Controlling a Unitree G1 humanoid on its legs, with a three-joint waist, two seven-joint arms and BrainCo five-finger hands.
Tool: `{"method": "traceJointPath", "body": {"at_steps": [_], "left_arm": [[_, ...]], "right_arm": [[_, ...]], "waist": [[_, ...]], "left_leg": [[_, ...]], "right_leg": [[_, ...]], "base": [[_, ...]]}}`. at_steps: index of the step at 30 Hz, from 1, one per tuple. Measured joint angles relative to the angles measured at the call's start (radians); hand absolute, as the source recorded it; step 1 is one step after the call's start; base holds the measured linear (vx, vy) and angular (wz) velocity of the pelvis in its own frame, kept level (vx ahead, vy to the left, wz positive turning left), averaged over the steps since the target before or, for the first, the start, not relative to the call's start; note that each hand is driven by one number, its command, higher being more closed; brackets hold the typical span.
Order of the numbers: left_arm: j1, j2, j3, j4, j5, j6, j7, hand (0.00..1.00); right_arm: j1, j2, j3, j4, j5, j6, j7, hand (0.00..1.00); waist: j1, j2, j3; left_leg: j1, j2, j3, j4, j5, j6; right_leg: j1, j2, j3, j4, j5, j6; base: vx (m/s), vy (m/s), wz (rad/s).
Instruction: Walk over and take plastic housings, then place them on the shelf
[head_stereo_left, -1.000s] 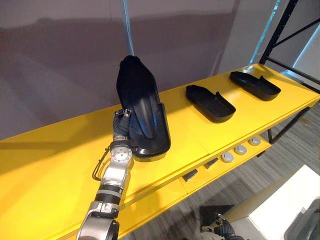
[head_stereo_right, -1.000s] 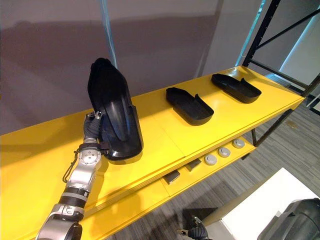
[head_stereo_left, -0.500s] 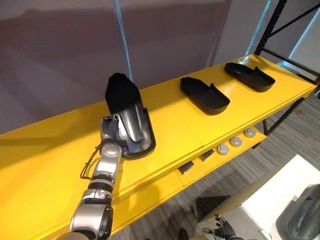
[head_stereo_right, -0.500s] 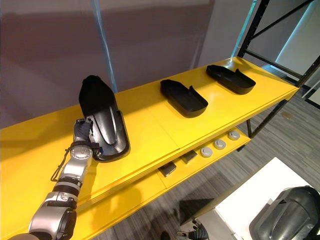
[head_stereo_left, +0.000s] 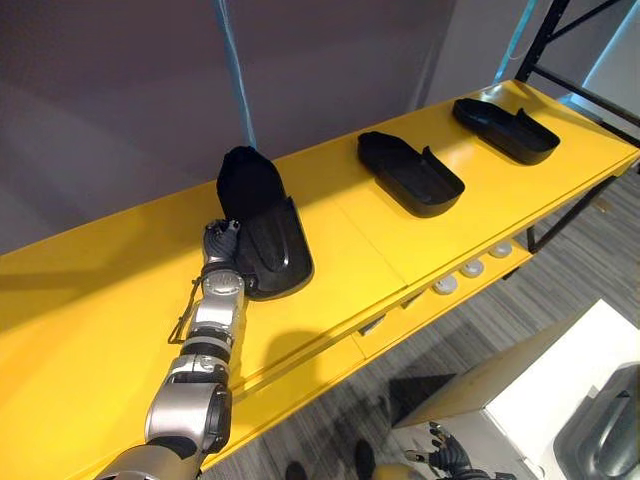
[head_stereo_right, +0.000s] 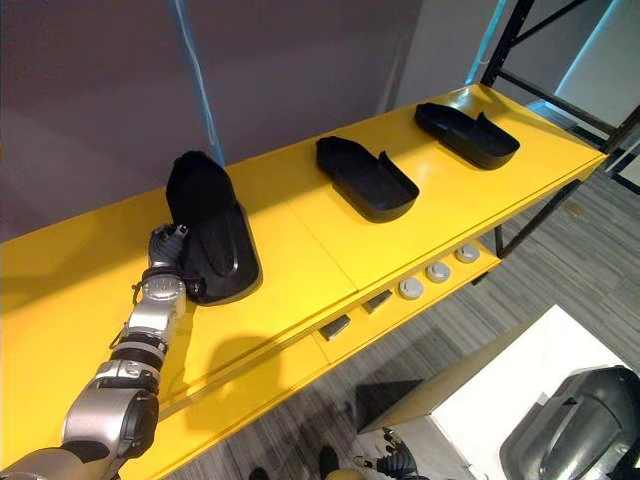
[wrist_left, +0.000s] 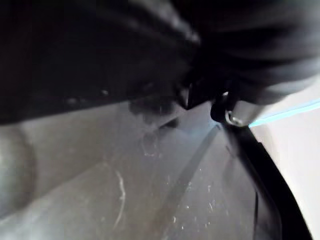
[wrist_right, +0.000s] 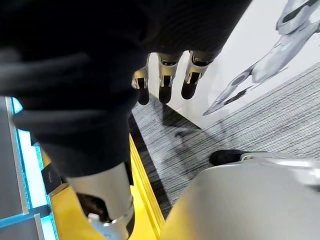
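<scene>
A black plastic housing (head_stereo_left: 262, 225) rests at a tilt, open side up, on the yellow shelf (head_stereo_left: 350, 260), its rounded end toward the wall. My left hand (head_stereo_left: 222, 245) is at its left rim, with the fingers against the outside and the grip opening on the edge. The left wrist view has the housing's scratched inner surface (wrist_left: 150, 190) very close. Two more black housings (head_stereo_left: 412, 175) (head_stereo_left: 505, 130) rest farther right along the shelf. My right hand (wrist_right: 165, 75) hangs by the white table, fingers relaxed and holding nothing; it also shows at the bottom of the eye views (head_stereo_right: 395, 465).
A lower yellow ledge (head_stereo_left: 400, 315) carries round grey parts (head_stereo_left: 470, 270) and small dark blocks. A black rack post (head_stereo_left: 560, 30) stands at the shelf's right end. A white table (head_stereo_left: 560, 390) with a grey moulded part (head_stereo_right: 580, 430) sits lower right.
The housing has come down from standing steeply on end to a lower tilt on the shelf, with my left hand following it down. The camera has shifted a little.
</scene>
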Motion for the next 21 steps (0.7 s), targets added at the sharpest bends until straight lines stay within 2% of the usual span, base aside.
{"method": "traceJointPath", "body": {"at_steps": [9, 14, 21], "left_arm": [[-0.002, -0.052, 0.018, -0.035, -0.072, -0.017, 0.026, 0.00], [0.052, -0.100, -0.020, -0.166, -0.111, -0.018, 0.051, 0.00], [0.121, -0.102, -0.050, -0.352, -0.125, -0.030, 0.082, 0.00]], "right_arm": [[-0.013, 0.000, 0.000, 0.001, 0.002, -0.002, -0.001, 0.00], [-0.039, 0.001, 0.000, 0.003, 0.003, -0.001, -0.007, 0.00], [-0.050, 0.003, 0.001, 0.002, 0.003, 0.000, -0.012, 0.00]], "waist": [[0.006, 0.001, 0.011], [0.026, 0.003, 0.017], [0.036, 0.005, 0.018]], "left_leg": [[0.000, -0.002, -0.039, 0.000, 0.004, 0.003], [-0.016, -0.002, -0.088, 0.000, 0.018, 0.004], [-0.012, -0.002, -0.111, 0.000, 0.028, 0.001]], "right_leg": [[0.029, -0.002, -0.040, -0.013, 0.000, 0.000], [0.036, -0.003, -0.087, -0.017, -0.002, 0.000], [0.046, -0.004, -0.107, -0.010, -0.005, -0.002]], "base": [[-0.02, -0.014, 0.13], [-0.03, -0.023, 0.27], [-0.05, -0.009, 0.12]]}}
